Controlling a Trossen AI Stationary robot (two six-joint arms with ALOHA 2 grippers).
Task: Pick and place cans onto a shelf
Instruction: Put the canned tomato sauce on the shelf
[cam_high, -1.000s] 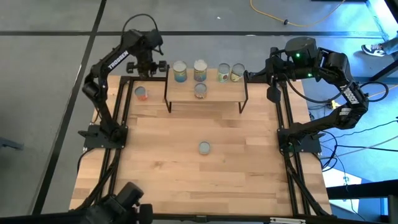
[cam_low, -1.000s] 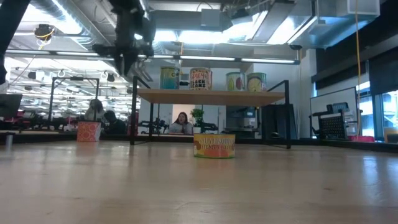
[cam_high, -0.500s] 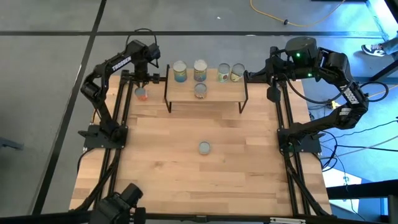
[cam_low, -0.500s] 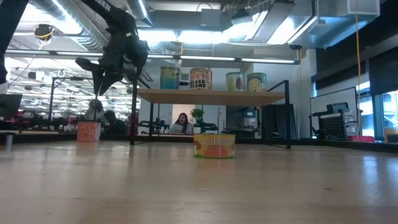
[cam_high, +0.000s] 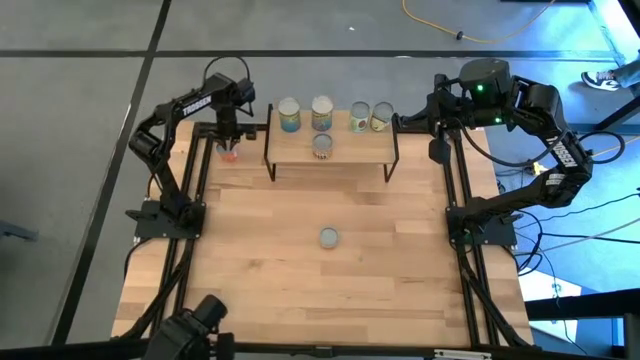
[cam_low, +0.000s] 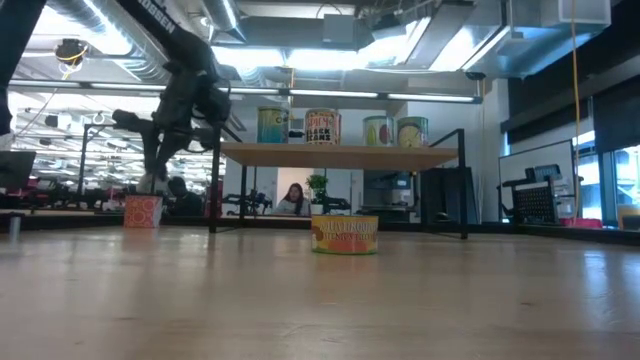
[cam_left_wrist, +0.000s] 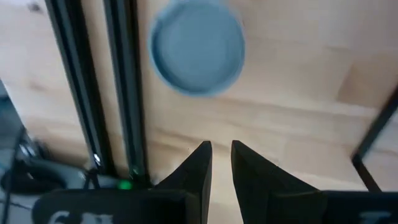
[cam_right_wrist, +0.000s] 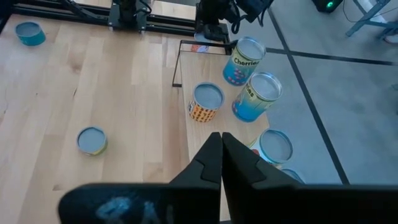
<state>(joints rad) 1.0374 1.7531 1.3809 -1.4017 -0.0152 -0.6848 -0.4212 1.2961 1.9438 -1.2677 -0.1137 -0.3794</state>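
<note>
My left gripper (cam_high: 229, 140) hangs over a red-orange can (cam_high: 228, 152) at the table's far left, beside the shelf (cam_high: 330, 150). It points down, its fingers a narrow gap apart (cam_left_wrist: 221, 152) and clear of the can's silvery top (cam_left_wrist: 198, 55). Several cans stand upright on the shelf's plank top (cam_low: 322, 127). A yellow-orange can (cam_high: 328, 237) stands on the table's middle. My right gripper (cam_right_wrist: 221, 146) is shut and empty, waiting in the air by the shelf's right end (cam_high: 438, 150).
The shelf's thin black legs (cam_high: 268, 160) stand just right of the red-orange can, and the table's black frame rails (cam_left_wrist: 124, 93) run just left of it. A teal can (cam_right_wrist: 29, 33) stands toward the table's near left. People sit in the room behind (cam_low: 293, 198).
My left gripper has gone from the shelf's left end toward the table's left edge and down, tipping to point down over the red-orange can. The cans have stayed where they were.
</note>
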